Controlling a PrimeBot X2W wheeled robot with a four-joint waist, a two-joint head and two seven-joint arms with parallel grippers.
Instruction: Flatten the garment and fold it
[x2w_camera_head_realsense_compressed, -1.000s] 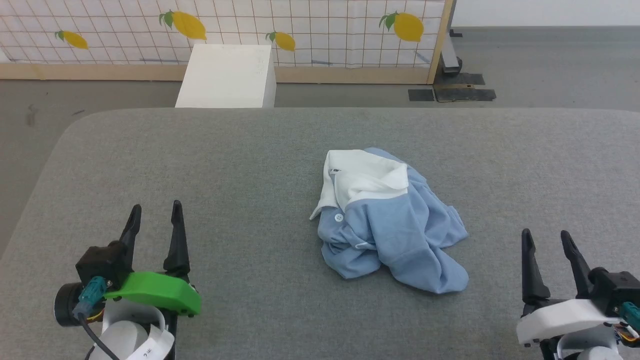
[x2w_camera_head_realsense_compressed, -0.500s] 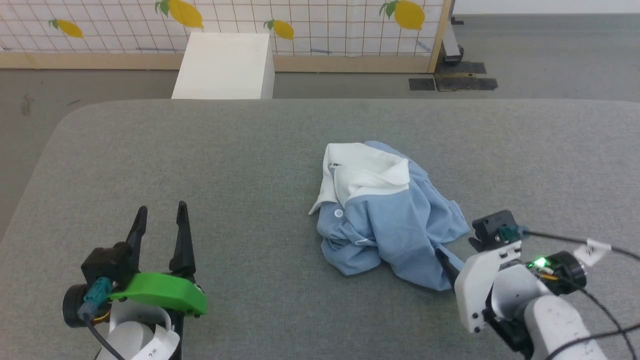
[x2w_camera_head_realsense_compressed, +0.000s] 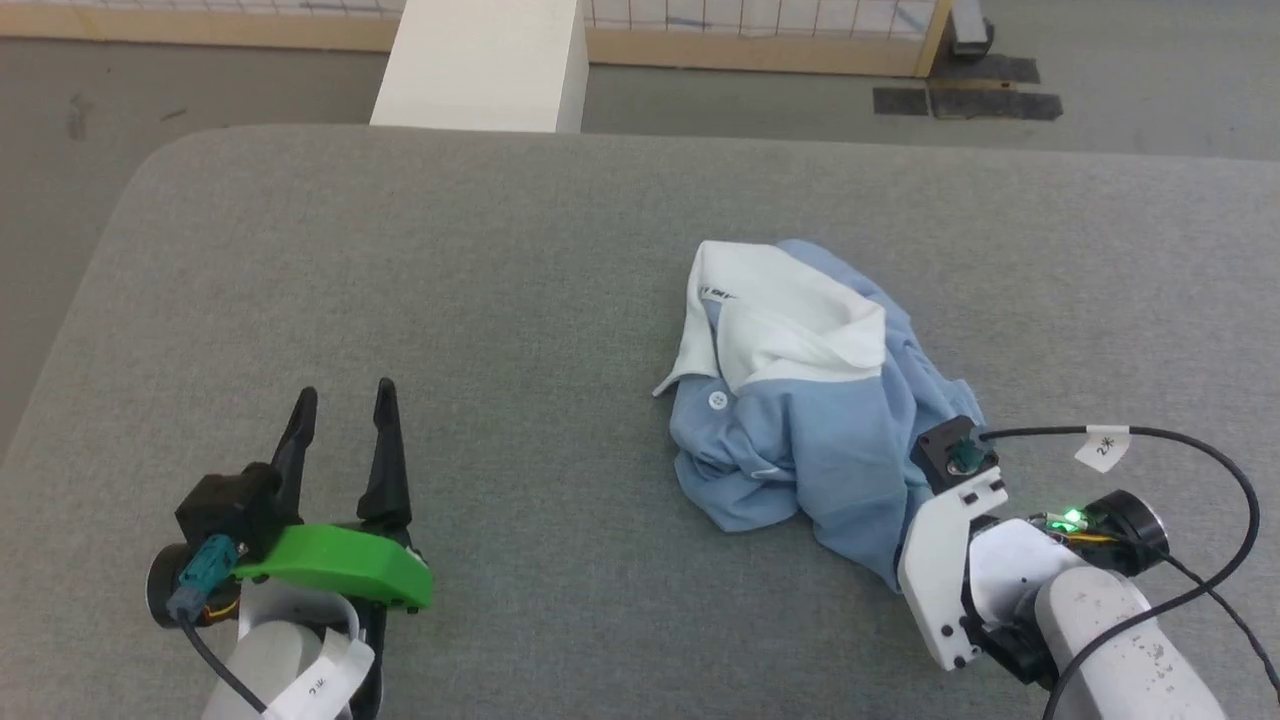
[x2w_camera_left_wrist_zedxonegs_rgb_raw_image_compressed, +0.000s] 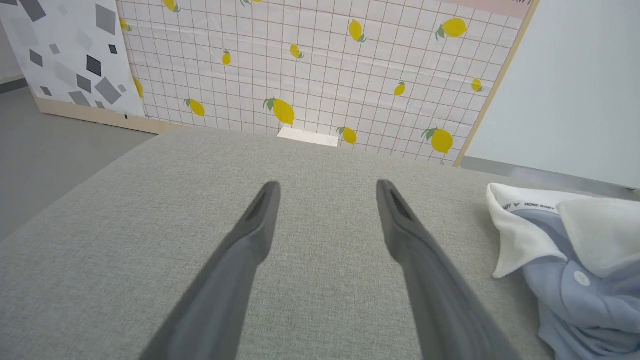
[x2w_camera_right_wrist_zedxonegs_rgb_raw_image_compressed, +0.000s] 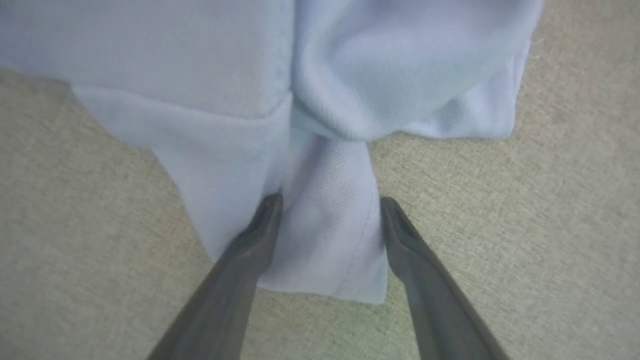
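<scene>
- I see the garment (x2w_camera_head_realsense_compressed: 800, 440), a light blue polo shirt, crumpled in a heap, right of centre on the grey padded surface (x2w_camera_head_realsense_compressed: 400, 250).
- Its white collar (x2w_camera_head_realsense_compressed: 790, 310) lies on top at the far side, with a white button (x2w_camera_head_realsense_compressed: 716, 400) showing just below.

A grey fabric tabletop (x2w_camera_head_realsense_compressed: 500, 280) with rounded corners stands on a grey floor (x2w_camera_head_realsense_compressed: 60, 200). Just past its far edge is a white block (x2w_camera_head_realsense_compressed: 485, 60). Behind that runs a wood-framed, gridded panel printed with lemons (x2w_camera_left_wrist_zedxonegs_rgb_raw_image_compressed: 320, 75), with a panel of grey shapes (x2w_camera_left_wrist_zedxonegs_rgb_raw_image_compressed: 70, 55) to one side and a plain white wall (x2w_camera_left_wrist_zedxonegs_rgb_raw_image_compressed: 575, 90) to the other. Dark mats (x2w_camera_head_realsense_compressed: 965, 100) lie on the floor.
</scene>
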